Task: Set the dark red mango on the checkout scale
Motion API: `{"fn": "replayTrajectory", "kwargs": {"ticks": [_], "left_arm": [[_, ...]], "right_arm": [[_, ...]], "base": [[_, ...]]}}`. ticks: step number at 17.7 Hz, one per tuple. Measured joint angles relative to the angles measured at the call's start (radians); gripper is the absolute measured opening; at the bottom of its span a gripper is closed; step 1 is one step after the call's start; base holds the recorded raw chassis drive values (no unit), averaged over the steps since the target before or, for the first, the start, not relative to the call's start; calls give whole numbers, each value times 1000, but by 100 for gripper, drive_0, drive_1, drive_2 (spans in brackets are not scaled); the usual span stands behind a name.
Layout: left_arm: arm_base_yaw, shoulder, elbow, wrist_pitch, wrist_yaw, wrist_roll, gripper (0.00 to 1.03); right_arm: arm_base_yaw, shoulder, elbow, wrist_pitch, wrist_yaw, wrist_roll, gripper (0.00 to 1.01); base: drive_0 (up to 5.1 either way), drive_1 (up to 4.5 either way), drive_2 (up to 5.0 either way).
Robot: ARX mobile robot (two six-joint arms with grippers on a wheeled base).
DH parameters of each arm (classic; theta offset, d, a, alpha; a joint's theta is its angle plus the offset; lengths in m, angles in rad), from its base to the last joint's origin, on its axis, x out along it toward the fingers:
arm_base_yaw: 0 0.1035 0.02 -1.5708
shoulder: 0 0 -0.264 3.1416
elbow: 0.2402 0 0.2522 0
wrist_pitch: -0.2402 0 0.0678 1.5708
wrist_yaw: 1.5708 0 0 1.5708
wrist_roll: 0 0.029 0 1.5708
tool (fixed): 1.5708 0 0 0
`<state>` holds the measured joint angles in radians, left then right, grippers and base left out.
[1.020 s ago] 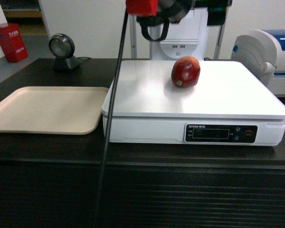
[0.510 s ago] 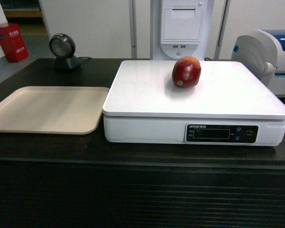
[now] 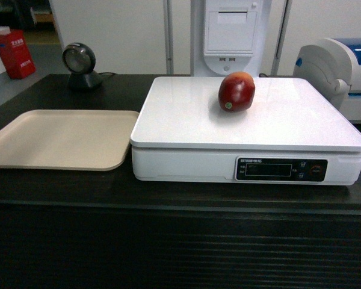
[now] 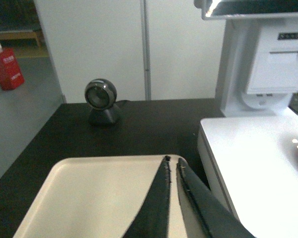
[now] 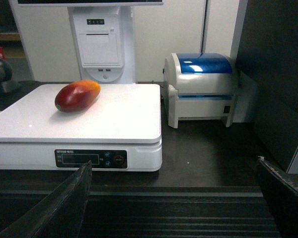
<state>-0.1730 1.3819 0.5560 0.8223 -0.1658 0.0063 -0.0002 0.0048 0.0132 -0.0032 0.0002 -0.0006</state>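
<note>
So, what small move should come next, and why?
Probably none beyond keeping both arms back. The dark red mango already lies free on the scale platform. The left hand is shut over the beige tray, and the right hand is open and empty.

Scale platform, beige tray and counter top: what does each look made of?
The scale looks like glossy white moulded plastic; its platform mirrors light and the mango. The beige tray seems matte plastic or melamine: even colour, rolled rim, no glare. The counter appears to be dark wood-grain laminate with a ribbed front, though solid wood can't be ruled out.
</note>
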Motion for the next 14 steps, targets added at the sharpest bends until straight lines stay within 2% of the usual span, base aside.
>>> {"fn": "replayTrajectory", "kwargs": {"ticks": [1, 5, 9, 10, 11, 14], "left_arm": [[18, -60, -89, 24, 24, -2, 2], [79, -238, -291, 43, 69, -3, 2], [110, -363, -377, 13, 101, -3, 2], [152, -394, -398, -3, 151, -3, 2], [173, -430, -420, -21, 155, -3, 2], [172, -547, -466, -87, 164, -3, 2]], "right_arm": [[0, 0, 0, -1, 0, 0, 98], [0, 0, 0, 0, 0, 0, 98], [0, 0, 0, 0, 0, 0, 98], [0, 0, 0, 0, 0, 0, 98], [0, 0, 0, -1, 0, 0, 98], [0, 0, 0, 0, 0, 0, 98]], "base": [[0, 0, 0], [0, 0, 0], [0, 0, 0], [0, 0, 0], [0, 0, 0], [0, 0, 0]]}}
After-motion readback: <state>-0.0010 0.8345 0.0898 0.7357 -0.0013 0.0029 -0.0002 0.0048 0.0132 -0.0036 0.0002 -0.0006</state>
